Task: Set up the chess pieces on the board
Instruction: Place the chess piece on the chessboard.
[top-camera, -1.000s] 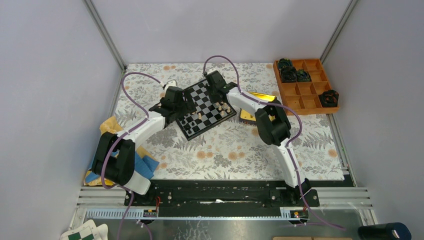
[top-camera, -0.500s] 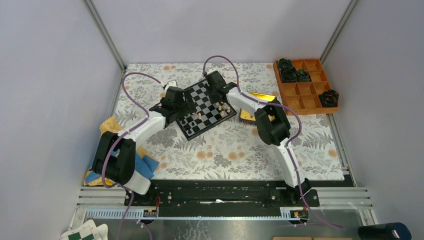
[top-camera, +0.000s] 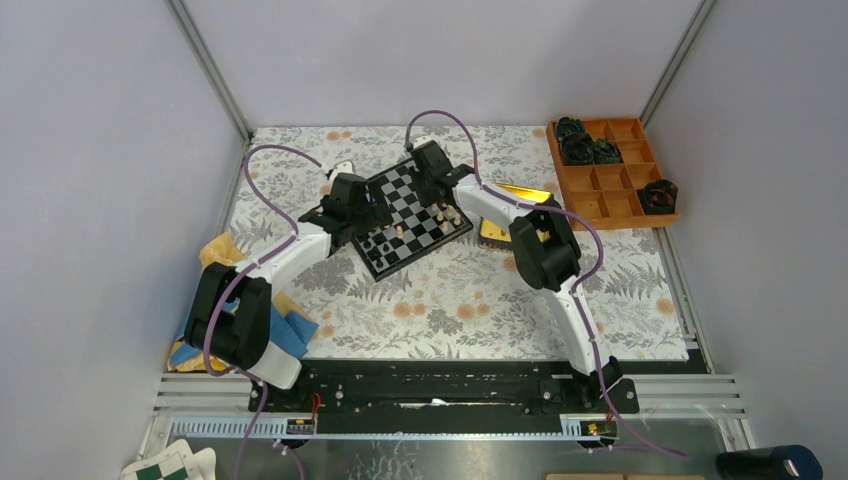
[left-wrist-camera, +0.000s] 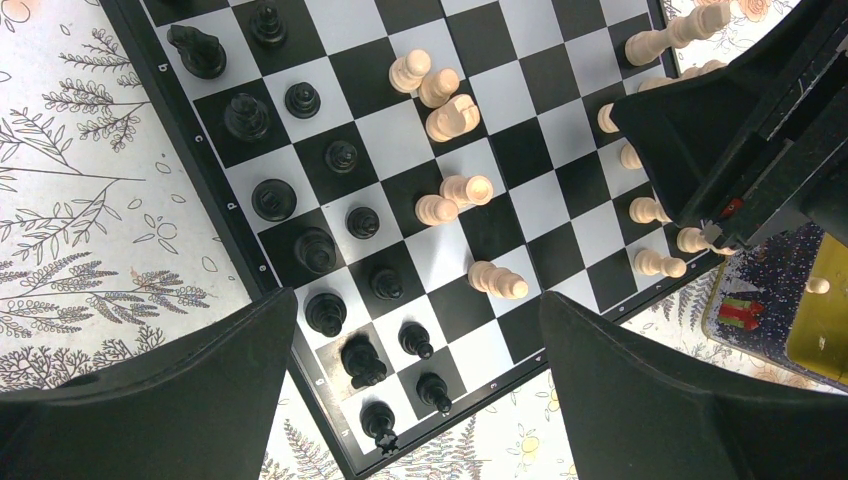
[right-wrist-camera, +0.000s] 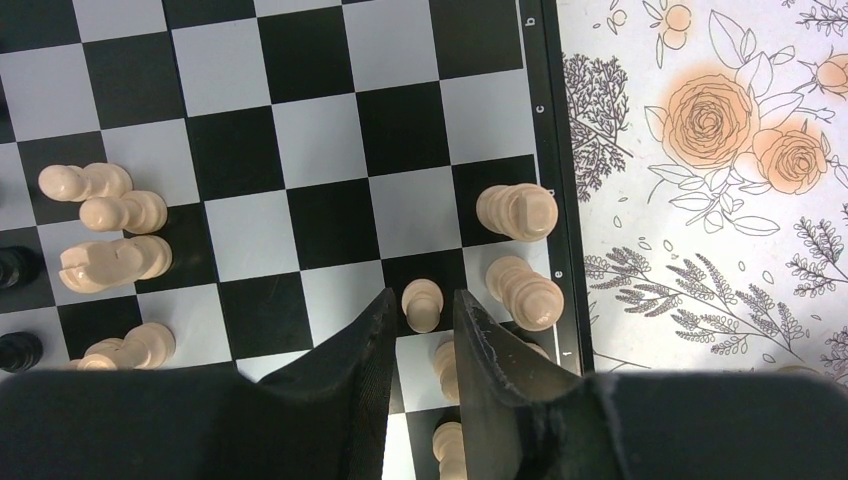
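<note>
The board (top-camera: 410, 205) lies tilted at mid-table. Black chess pieces (left-wrist-camera: 325, 312) stand in two rows along its left side in the left wrist view. Tan pieces (left-wrist-camera: 455, 117) are scattered mid-board and line the far rim. My left gripper (left-wrist-camera: 418, 300) hangs wide open above the board's near corner, nothing between its fingers. My right gripper (right-wrist-camera: 422, 297) is low over the board (right-wrist-camera: 310, 140), jaws slightly apart on either side of an upright tan pawn (right-wrist-camera: 423, 303), with thin gaps on both sides. More tan pieces (right-wrist-camera: 520, 212) stand beside it near the rim.
An orange compartment tray (top-camera: 610, 195) with bulky black objects (top-camera: 575, 140) sits at the back right. A gold tin (top-camera: 525, 192) lies under the right arm, right of the board. Blue and yellow cloths (top-camera: 290, 335) lie by the left arm's base.
The right gripper's jaws have spread apart from the tan pawn, which stays standing on its square. Neither arm has visibly shifted.
</note>
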